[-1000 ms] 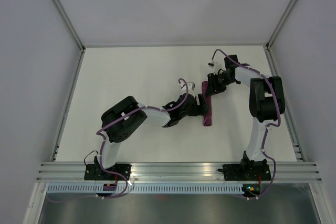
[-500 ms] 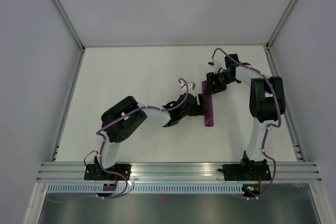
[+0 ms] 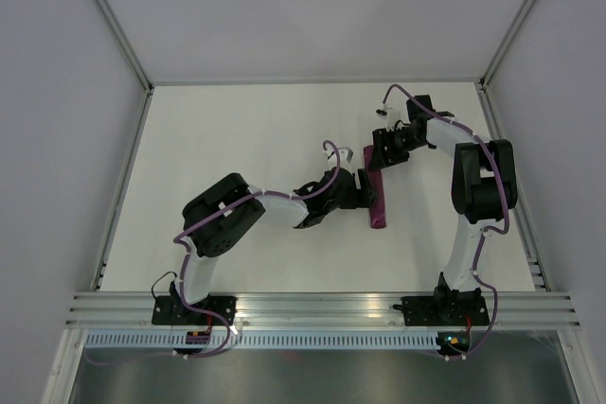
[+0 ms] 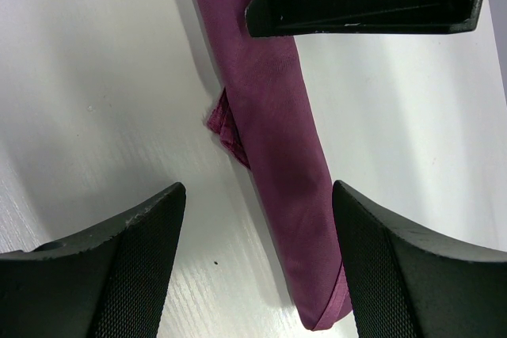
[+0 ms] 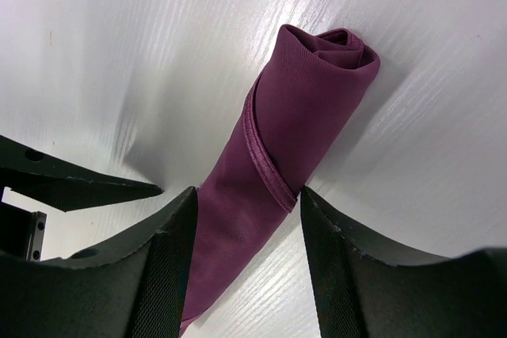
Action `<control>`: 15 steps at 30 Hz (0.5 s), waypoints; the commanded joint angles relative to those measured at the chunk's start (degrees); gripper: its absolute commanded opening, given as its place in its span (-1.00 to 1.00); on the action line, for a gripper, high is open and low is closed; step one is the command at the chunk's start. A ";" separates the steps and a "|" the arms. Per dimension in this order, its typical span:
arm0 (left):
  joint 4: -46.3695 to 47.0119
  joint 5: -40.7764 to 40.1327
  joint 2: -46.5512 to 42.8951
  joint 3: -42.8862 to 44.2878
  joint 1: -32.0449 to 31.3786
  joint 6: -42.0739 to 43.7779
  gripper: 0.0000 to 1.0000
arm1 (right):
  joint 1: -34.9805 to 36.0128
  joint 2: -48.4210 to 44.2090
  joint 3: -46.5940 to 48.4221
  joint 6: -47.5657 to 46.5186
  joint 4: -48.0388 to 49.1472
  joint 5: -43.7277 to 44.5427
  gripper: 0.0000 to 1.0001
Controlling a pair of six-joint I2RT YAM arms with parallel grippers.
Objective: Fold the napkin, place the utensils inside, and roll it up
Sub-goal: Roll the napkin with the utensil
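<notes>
- The left tool reaches in from the near left. Its fingers are spread wide and straddle the near half of the rolled napkin without pressing it; in its wrist view there is bare table between the left finger and the cloth, while the right finger is right at the cloth's edge.
- The napkin lies right of the table's centre as a tight, narrow roll. Its long axis runs near to far, leaning slightly left at the far end. A loose corner pokes out on its left side about midway along.
- No utensils show at either end, so I cannot tell whether they are inside.
- The right tool hangs over the far end. Its fingers are parted on either side of the roll, and the spiral end lies just beyond them; it grips nothing.
- Both tools sit across the roll's axis. The left is nearer the loose corner and the right is nearer the open far end, so any last tuck looks to be the left's and any steadying the right's.
</notes>
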 commanded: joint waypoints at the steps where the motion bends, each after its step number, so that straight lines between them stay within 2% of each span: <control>1: -7.00 0.84 1.60 -0.01 -0.22 3.09 0.60 | -0.18 -3.06 1.98 -0.07 -0.90 -1.28 0.22; 7: -7.09 1.28 1.51 0.52 -0.22 4.14 0.60 | -0.62 -3.33 2.59 -0.51 -1.87 -1.10 0.36; 15: -7.09 1.72 0.37 1.13 -0.13 5.64 0.60 | -1.94 -4.73 3.91 -0.86 -3.36 -3.12 0.41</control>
